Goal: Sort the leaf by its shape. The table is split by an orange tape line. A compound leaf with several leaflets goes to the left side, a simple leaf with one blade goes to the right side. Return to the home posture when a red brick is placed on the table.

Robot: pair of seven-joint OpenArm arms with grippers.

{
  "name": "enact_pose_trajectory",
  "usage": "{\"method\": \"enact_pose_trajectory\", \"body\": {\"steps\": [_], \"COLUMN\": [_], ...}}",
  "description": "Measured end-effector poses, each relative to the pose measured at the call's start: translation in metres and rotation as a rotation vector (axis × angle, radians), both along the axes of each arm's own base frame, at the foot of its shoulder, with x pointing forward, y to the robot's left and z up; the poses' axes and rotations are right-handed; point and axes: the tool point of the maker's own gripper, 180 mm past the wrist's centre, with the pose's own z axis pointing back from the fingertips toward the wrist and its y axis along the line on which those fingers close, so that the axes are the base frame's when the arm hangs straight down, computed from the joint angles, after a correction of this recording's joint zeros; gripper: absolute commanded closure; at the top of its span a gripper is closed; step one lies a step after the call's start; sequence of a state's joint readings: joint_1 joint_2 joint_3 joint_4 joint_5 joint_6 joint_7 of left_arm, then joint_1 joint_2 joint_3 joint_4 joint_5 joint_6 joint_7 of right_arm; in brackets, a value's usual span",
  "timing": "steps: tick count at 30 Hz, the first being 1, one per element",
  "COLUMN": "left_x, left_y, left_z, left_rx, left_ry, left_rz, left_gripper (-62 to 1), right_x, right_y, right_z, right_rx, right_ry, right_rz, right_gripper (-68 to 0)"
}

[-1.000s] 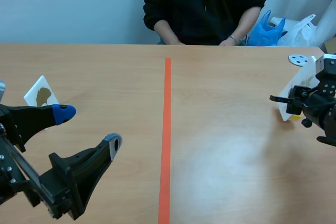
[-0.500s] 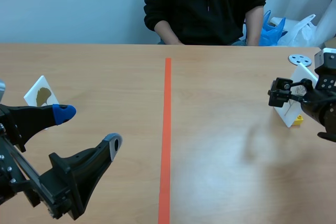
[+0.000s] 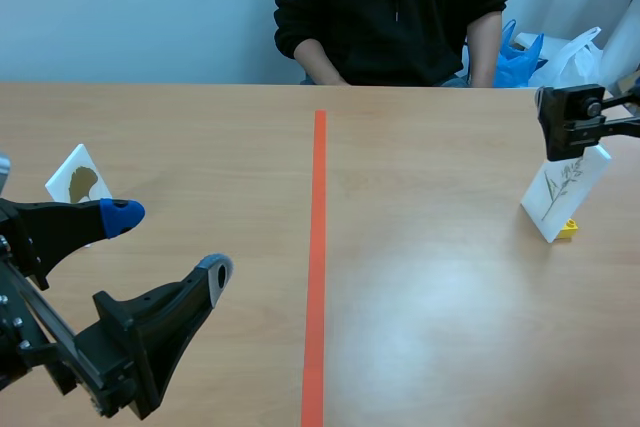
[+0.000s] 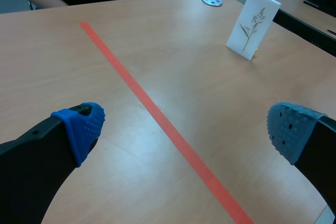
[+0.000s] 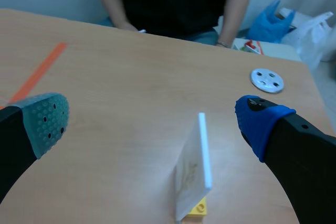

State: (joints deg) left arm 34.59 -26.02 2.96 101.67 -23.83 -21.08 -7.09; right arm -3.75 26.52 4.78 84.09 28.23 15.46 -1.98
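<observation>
Operator: Report pincer status.

Unit: My left pincer [image 4: 184, 129] is released, with its fingers spread wide and nothing between them. It sits low at the near left of the surface [image 3: 420, 307]. My right pincer [image 5: 152, 121] is likewise released and is raised at the far right.

Operator: Locate the leaf cards.

Unit: The sprig card [image 3: 565, 190] is a white card bearing a thin branching sprig. It stands tilted on the right side of the orange tape line [image 3: 317, 247], well apart from it. A small yellow block [image 3: 568, 229] sits at its base. In the right wrist view the card lies ahead of my right pincer, in line with the gap between the fingers, and is not touched. The fan-leaf card [image 3: 78, 180] is white with one brownish fan-shaped blade. It stands on the left side, just beyond my left pincer.

Operator: List other items.

Unit: A grey disc [image 5: 266, 80] lies flat on the surface, farther away than the sprig card. A person [image 3: 390, 7] in a dark top sits at the far edge.
</observation>
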Motion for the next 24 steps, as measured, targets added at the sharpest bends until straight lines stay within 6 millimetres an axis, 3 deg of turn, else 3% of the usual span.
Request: {"method": "enact_pose_trajectory", "body": {"steps": [5, 14, 18, 24], "left_x": [0.0, 0.0, 0.0, -0.002], "left_y": [0.0, 0.0, 0.0, -0.001], "left_z": [0.0, 0.0, -0.001, -0.007], "left_rx": [0.0, 0.0, 0.004, 0.041], "left_ry": [0.0, 0.0, 0.005, 0.02], "left_rz": [0.0, 0.0, -0.001, -0.013], "left_gripper": [-62.3, -62.3, -62.3, -62.3], "right_x": [-0.042, -0.113, -0.128, -0.134], "right_y": [0.033, 0.094, 0.103, 0.106], "right_z": [0.014, 0.012, 0.01, 0.004], "right_rx": [0.046, 0.065, 0.088, 0.124], "right_ry": [0.009, 0.098, 0.123, 0.142], "right_rz": [0.133, 0.309, 0.325, 0.315], "right_gripper": [-67.9, -67.9, -67.9, -67.9]}}
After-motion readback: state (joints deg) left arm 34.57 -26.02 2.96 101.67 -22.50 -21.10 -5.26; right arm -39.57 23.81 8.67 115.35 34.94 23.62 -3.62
